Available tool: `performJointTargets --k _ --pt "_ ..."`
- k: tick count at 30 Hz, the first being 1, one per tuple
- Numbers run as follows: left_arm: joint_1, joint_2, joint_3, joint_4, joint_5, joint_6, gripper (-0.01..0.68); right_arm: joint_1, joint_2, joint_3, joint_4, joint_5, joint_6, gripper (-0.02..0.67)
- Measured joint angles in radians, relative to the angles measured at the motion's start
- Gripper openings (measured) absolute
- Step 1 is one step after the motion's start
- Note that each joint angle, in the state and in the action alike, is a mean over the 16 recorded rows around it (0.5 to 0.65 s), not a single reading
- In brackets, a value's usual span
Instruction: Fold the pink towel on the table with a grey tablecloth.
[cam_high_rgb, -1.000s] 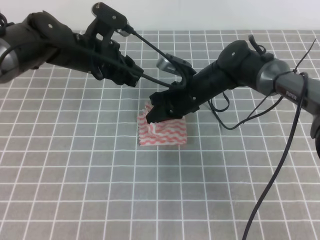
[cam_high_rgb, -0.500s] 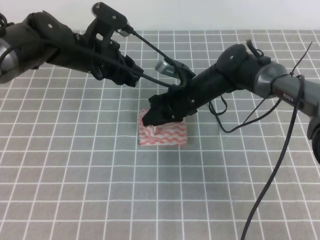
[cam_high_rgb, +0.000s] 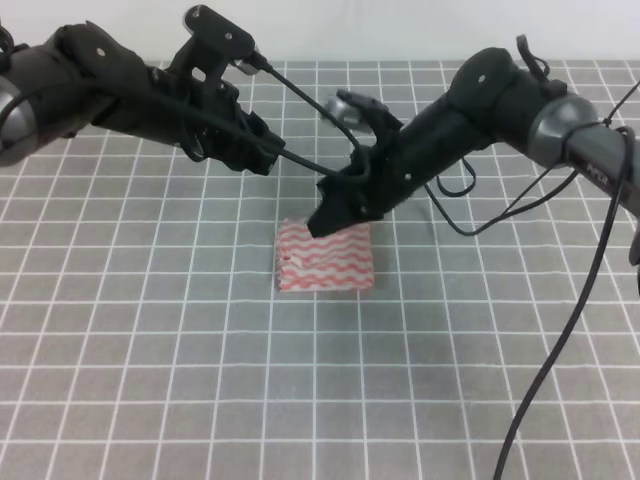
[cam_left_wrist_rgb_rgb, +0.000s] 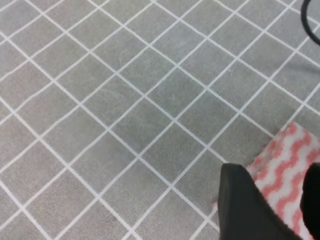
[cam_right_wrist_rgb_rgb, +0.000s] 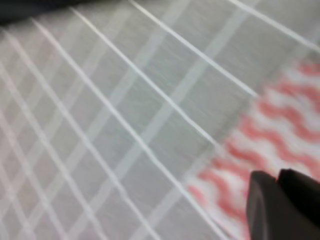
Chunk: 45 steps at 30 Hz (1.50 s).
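The pink towel (cam_high_rgb: 325, 257) lies flat on the table with a grey tablecloth (cam_high_rgb: 150, 330), folded into a small rectangle of pink-and-white waves. My right gripper (cam_high_rgb: 328, 220) hovers just above the towel's far edge. In the right wrist view its fingers (cam_right_wrist_rgb_rgb: 262, 200) are pressed together over the striped towel (cam_right_wrist_rgb_rgb: 235, 160), with nothing between them. My left gripper (cam_high_rgb: 262, 160) hangs up and to the left of the towel. In the left wrist view the left gripper (cam_left_wrist_rgb_rgb: 274, 172) stands open, and the towel's corner (cam_left_wrist_rgb_rgb: 285, 155) shows at the lower right, partly behind a fingertip.
Black cables (cam_high_rgb: 560, 330) hang from the right arm and trail over the right side of the grid cloth. A pale wall (cam_high_rgb: 400, 25) runs along the table's far edge.
The right gripper has lifted off the towel's left edge and drawn back up and to the right. The towel's raised fold has settled flat. The left arm has not moved.
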Motion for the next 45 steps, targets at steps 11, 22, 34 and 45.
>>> performJointTargets --k 11,22,34,45 --pt "0.000 0.008 0.001 0.012 -0.001 0.000 0.249 0.022 0.030 -0.021 -0.106 0.027 0.030 -0.013" --pt "0.000 0.014 0.000 0.013 0.016 0.001 0.232 0.054 0.050 -0.028 -0.116 0.037 0.029 -0.017" --pt "-0.002 0.072 -0.001 -0.009 0.141 0.003 0.075 -0.019 -0.007 -0.054 -0.194 0.058 0.041 -0.017" --pt "-0.021 0.189 -0.002 -0.033 0.232 0.030 0.000 -0.054 0.024 -0.048 -0.251 0.035 0.050 -0.017"
